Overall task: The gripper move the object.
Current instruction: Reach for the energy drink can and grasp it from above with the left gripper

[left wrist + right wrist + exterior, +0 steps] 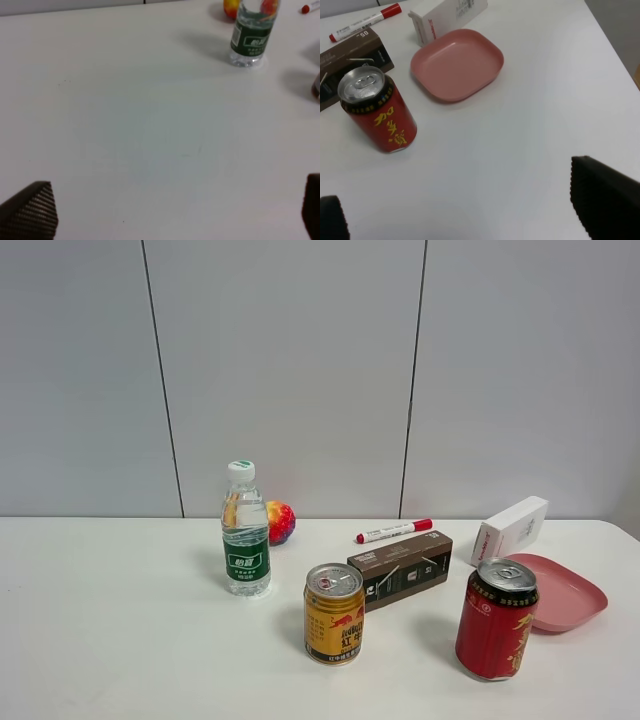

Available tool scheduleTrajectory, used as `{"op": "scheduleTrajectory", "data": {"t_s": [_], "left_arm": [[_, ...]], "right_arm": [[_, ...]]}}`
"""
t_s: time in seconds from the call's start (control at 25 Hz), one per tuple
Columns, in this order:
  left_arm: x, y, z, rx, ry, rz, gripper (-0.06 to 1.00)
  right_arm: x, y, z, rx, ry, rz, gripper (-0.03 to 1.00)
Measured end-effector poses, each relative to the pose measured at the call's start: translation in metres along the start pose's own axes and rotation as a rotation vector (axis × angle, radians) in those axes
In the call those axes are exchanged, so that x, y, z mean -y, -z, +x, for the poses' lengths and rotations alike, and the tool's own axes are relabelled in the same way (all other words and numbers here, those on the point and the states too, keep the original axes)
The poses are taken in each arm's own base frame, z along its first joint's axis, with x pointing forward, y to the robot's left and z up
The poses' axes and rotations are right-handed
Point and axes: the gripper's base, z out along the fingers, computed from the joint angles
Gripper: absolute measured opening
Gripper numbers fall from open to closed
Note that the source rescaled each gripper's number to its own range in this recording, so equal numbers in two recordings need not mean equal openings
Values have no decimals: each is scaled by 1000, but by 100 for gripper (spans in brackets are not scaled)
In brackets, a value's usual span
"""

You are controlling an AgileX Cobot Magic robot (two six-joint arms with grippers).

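Note:
The object, a short gold-yellow can (334, 613) with a red bull emblem and a silver pull-tab top, stands upright on the white table (120, 640), front centre. Neither arm shows in the exterior high view. In the left wrist view my left gripper (175, 212) is open and empty over bare table, with one finger (30, 212) at each lower corner. A dark sliver (316, 87) at that view's edge may be the can. My right gripper (467, 205) is open and empty, a little way from the taller red can (377, 112).
A water bottle (245, 530) stands back left of the gold can, with a red-yellow ball (280, 522) behind it. A dark box (400, 569), a red marker (393, 531), the red can (496, 618), a pink plate (575, 595) and a white box (511, 528) lie to the right.

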Motion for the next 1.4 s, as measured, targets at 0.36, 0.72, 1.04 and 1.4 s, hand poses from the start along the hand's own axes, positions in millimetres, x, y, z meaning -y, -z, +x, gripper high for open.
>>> {"op": "scheduleTrajectory", "data": {"t_s": [0.36,0.72,1.04,1.4], "left_arm": [[0,0,0,0,0,0,100],[0,0,0,0,0,0,100],[0,0,0,0,0,0,100],[0,0,0,0,0,0,100]], "right_arm": [[0,0,0,0,0,0,100],[0,0,0,0,0,0,100],[0,0,0,0,0,0,100],[0,0,0,0,0,0,100]]}}
